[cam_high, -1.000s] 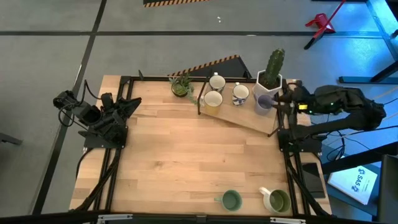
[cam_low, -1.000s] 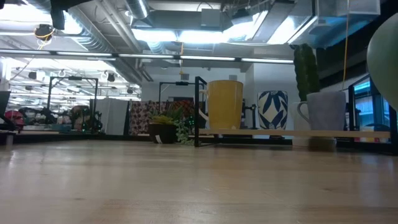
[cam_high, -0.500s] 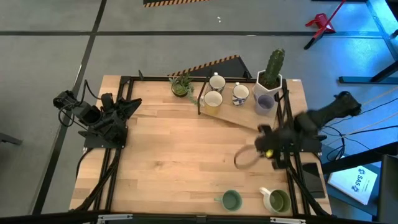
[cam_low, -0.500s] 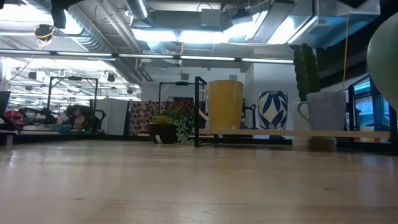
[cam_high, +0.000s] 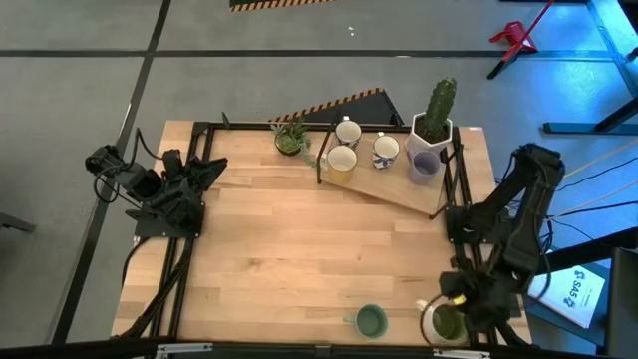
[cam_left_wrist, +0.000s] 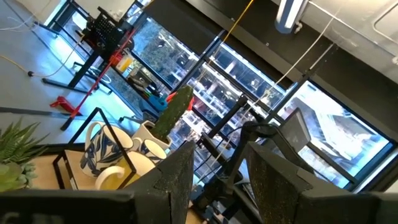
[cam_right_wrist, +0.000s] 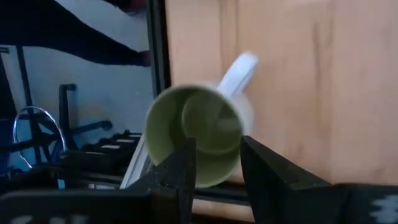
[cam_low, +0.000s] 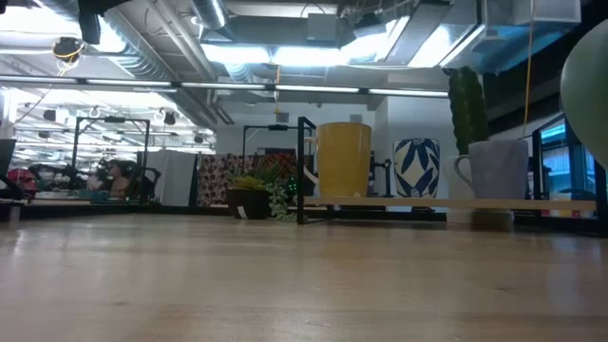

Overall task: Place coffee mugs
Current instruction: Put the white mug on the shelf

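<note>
In the high view a white mug with a green inside (cam_high: 442, 324) stands at the table's near right corner, and a green mug (cam_high: 371, 321) stands on its base left of it. My right gripper (cam_high: 451, 307) hovers open over the white mug. In its wrist view the open fingers (cam_right_wrist: 185, 167) stand over the rim of the mug (cam_right_wrist: 196, 134), whose handle (cam_right_wrist: 239, 67) points away. A yellow mug (cam_high: 341, 160), a white mug (cam_high: 348, 132), a blue-patterned mug (cam_high: 386, 150) and a lavender mug (cam_high: 423, 166) stand on the wooden shelf (cam_high: 394, 191). My left gripper (cam_high: 207, 170) waits open at the left edge.
A white cactus pot (cam_high: 433, 128) stands at the shelf's far right end, and a small green plant (cam_high: 291, 138) at the far edge. Black frame rails (cam_high: 454, 189) run along both table sides. The middle of the table (cam_high: 299, 249) is bare wood.
My right arm has swung from the lavender mug at the far right of the shelf toward the table's near edge. It now hangs over the white, green-lined mug at the near right corner. No mug has moved.
</note>
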Robot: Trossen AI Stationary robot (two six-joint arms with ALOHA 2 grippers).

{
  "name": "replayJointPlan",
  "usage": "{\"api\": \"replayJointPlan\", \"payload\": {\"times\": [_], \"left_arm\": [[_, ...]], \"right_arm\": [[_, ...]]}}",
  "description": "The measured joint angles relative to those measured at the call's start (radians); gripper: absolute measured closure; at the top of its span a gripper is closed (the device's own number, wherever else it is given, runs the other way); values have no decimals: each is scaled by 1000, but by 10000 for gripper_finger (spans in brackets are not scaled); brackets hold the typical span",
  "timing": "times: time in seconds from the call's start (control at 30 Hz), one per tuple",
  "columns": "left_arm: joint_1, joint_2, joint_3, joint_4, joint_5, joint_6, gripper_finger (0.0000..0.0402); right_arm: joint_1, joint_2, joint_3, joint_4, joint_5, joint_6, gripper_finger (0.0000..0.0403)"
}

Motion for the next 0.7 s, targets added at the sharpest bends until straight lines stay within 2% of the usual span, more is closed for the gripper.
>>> {"api": "replayJointPlan", "payload": {"times": [0.23,0.57,0.7], "left_arm": [[0,0,0,0,-1,-1,259],[0,0,0,-9,-11,0,259],[0,0,0,-10,-11,0,259]], "right_arm": [[58,74,-5,12,7,34,292],[56,129,-5,-27,15,32,292],[56,132,-40,14,11,32,292]]}}
